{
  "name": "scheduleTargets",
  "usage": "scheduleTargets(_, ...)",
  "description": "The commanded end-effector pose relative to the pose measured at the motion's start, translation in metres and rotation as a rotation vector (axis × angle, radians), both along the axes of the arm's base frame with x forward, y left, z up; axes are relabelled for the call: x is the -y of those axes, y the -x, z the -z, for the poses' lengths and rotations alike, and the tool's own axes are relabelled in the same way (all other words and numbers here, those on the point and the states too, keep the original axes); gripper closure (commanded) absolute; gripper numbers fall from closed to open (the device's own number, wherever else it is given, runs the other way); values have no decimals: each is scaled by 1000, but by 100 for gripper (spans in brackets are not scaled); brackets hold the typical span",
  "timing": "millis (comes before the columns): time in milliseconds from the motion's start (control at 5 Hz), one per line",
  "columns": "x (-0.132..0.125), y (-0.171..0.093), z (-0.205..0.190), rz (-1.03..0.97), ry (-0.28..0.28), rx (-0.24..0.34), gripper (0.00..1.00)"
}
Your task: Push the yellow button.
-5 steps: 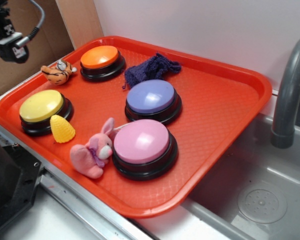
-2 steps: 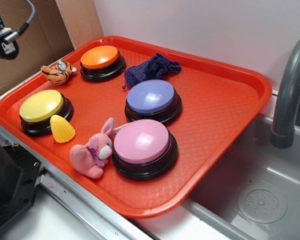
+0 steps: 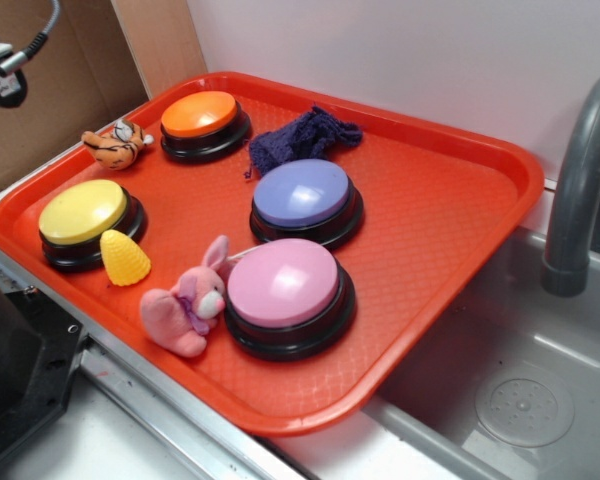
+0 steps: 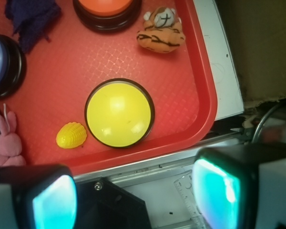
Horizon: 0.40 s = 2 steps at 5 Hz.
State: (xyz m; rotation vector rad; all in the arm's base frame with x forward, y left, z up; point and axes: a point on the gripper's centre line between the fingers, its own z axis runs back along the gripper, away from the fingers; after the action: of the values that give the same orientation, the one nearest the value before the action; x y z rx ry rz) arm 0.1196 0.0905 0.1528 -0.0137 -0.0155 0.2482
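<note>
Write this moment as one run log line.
phase: moving away | yellow button: untouched, on tray | gripper: open, above, off to side

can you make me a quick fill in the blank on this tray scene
1. The small ridged cone toy beside the yellow button is ____ in colour.
2. The pink bunny sits right beside the ____ button.
3. The dark knitted cloth lies between the orange button and the ____ button.
4. All the buttons sit on a ____ tray.

Missing words: yellow; pink; purple; red
</note>
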Motion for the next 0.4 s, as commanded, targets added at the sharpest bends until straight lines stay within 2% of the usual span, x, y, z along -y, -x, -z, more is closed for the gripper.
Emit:
scheduleTargets(0, -1, 0, -16, -11, -44, 29, 0)
scheduleTargets(200, -1, -2, -18, -6, -46, 19, 0)
